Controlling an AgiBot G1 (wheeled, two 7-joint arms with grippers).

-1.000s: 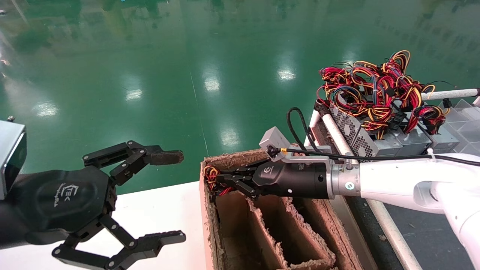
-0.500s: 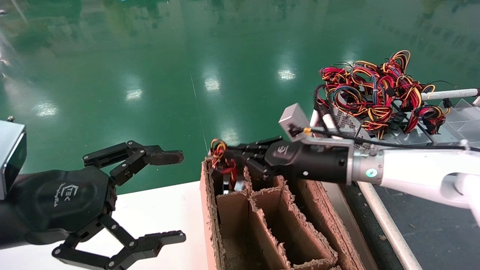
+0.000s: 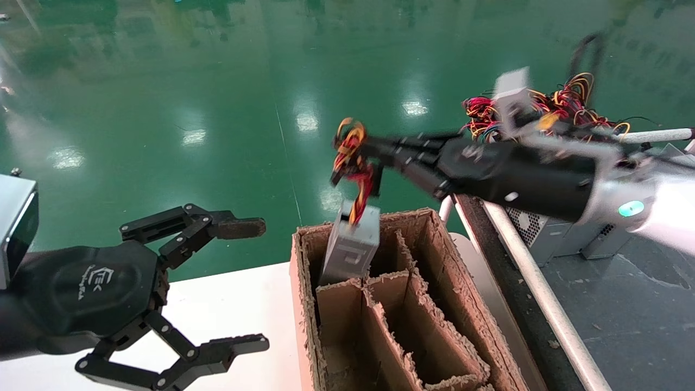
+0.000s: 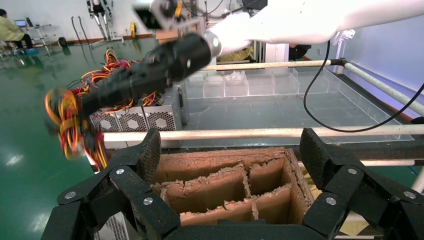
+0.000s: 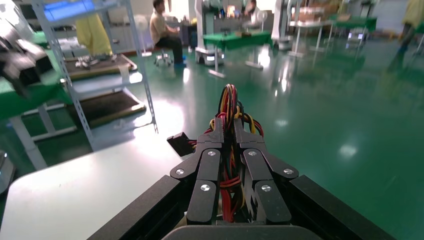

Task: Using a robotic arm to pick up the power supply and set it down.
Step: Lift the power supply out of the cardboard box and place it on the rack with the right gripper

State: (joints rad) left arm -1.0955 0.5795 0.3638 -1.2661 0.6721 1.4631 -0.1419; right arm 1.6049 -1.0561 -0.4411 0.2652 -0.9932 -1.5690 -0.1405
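The green floor (image 3: pixel 217 108) fills the far side of the scene beyond the cardboard box (image 3: pixel 440 255), the brown divided carton that serves here as the landmark. A white table (image 3: pixel 228 304) lies on the box's left side, touching its wall, and a dark cart (image 3: pixel 624 304) with a white rail (image 3: pixel 537 288) runs along its right side. On that cart, well behind and right of the box, sits a heap of other grey units (image 3: pixel 554 239) under a tangle of coloured cables (image 3: pixel 575 95).

The robotic arm (image 3: pixel 543 176), the right one, reaches in from the right above the far end of the box. Its right gripper (image 3: pixel 374 152) has its fingers (image 5: pixel 207 165) pressed close together on the wire bundle (image 3: pixel 350 157) of red, yellow, orange and black strands, which poke out between the pads in the right wrist view.

The left gripper (image 3: pixel 239 285) hovers over the table to the left of the box, its fingers spread wide with nothing between them.

The power supply (image 3: pixel 350 244) hangs by its wires, tilted, above the box's far-left compartment, its lower end dipping behind the cardboard divider (image 3: pixel 339 293). The stamped square-spiral face looks toward the near end of the box.
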